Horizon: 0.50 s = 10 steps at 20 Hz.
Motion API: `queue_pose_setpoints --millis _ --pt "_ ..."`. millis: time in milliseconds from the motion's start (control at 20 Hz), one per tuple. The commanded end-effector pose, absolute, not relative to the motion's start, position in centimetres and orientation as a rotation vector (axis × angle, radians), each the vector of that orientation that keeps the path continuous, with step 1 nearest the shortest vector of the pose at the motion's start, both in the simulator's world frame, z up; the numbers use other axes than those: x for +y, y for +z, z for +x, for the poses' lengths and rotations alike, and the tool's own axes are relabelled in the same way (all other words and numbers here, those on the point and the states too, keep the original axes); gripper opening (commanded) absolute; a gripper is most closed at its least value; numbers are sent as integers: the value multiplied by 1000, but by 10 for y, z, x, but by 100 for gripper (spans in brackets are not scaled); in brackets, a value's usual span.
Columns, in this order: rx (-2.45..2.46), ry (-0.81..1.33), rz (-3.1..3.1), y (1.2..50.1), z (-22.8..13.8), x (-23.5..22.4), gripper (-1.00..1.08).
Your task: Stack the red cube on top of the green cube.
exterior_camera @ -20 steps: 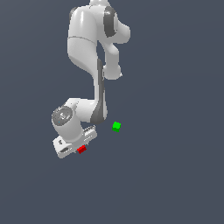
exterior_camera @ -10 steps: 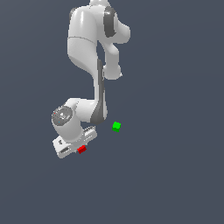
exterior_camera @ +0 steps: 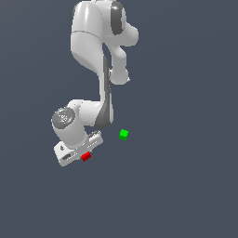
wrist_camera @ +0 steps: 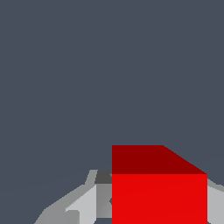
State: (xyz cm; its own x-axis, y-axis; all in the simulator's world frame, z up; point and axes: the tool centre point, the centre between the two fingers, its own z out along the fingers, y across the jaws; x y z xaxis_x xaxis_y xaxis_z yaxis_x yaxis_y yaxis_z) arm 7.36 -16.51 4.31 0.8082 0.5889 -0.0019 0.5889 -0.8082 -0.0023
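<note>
Between the hand's (exterior_camera: 80, 155) fingers, red cube (exterior_camera: 85, 157) (slightly moved), green cube (exterior_camera: 123, 135) apart.

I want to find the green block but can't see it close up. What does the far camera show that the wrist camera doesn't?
Only the exterior view shows the green cube, sitting apart from the arm, plus the whole arm. Only the wrist view shows the red cube big and close, with parts of the gripper on both sides of it. Both show the red cube at the gripper; whether it is squeezed tight, I cannot tell.
</note>
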Motion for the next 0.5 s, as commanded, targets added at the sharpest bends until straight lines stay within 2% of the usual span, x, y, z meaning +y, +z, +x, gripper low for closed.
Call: queue_pose_setpoints --millis 0,450 --pt "-973 1 -2987 61 74 -165 -100" --pt "-973 0 -2987 114 74 -165 -100"
